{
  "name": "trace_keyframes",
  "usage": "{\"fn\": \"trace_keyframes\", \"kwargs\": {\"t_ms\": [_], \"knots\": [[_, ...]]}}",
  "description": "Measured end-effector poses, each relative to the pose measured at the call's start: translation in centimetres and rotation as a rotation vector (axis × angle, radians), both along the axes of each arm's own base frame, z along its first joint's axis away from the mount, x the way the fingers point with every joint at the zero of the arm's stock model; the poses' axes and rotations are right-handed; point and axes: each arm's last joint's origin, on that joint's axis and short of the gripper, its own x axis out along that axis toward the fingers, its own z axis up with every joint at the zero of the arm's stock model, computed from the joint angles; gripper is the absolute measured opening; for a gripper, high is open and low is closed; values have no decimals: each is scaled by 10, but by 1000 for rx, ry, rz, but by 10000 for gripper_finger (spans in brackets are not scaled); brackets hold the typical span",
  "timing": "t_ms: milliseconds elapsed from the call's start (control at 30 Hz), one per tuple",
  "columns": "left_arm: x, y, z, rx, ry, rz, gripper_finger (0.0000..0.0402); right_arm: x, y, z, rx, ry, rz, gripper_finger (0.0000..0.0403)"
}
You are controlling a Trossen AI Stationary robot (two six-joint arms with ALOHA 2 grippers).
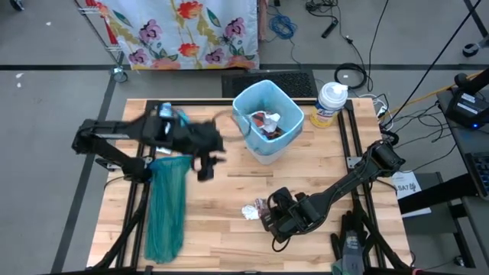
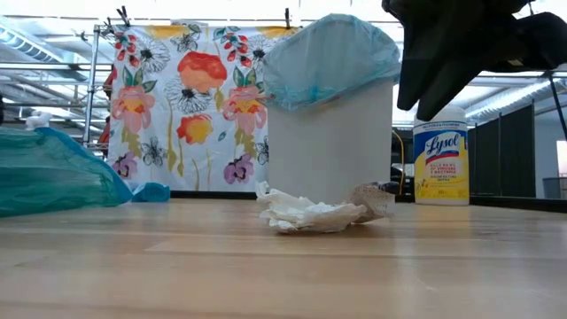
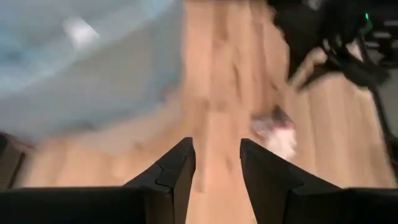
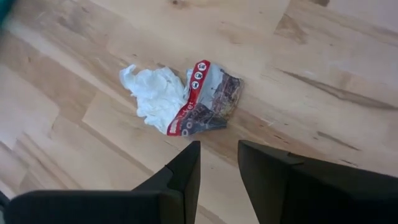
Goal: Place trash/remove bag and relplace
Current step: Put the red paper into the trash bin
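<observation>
Lying loose on the tabletop [image 1: 229, 229] somewhat toward its front, a little right of the middle, is the last trash [image 1: 253, 210] still outside the bin: a crumpled white paper wad touching a printed wrapper with a red band. The rest of the trash sits in the small white bin [image 1: 267, 122], which stands toward the back edge near the middle and is lined with the pale blue bag [image 1: 246, 101], its rim folded over the top.

Just beside the loose pieces, on their right-hand side, hovers the right gripper [image 1: 276, 218]. Its wrist view shows the wad and wrapper directly ahead of its fingertips, apart from them, with the pair's long axis running roughly across the gap between the fingers. Those fingers stand a little apart with bare wood between them, so the gripper is released and holds nothing. This arm is clearly the nearer one, and the pick looks to be its job: a short reach forward and down.

The left gripper [image 1: 206, 166] is off the tabletop left of the bin, well apart from the scraps, fingers parted and empty. A darker teal bag [image 1: 166, 210] lies along the left side, and a wipes canister [image 1: 331, 103] stands right of the bin.
</observation>
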Motion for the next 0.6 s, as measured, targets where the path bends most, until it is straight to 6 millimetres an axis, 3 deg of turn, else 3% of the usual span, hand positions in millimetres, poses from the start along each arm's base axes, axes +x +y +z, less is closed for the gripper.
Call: {"fn": "trace_keyframes", "kwargs": {"t_ms": [167, 333, 600], "knots": [[1, -37, -57, -114, 64, 17, 132, 2, -4, 0, -14, 8, 15, 98], [0, -71, -109, -257, 50, 16, 132, 2, -4, 0, -57, 52, 165, 111], [-14, -96, -157, -409, 52, 126, 132, 12, 2, 3, -92, 13, 446, 177]]}}
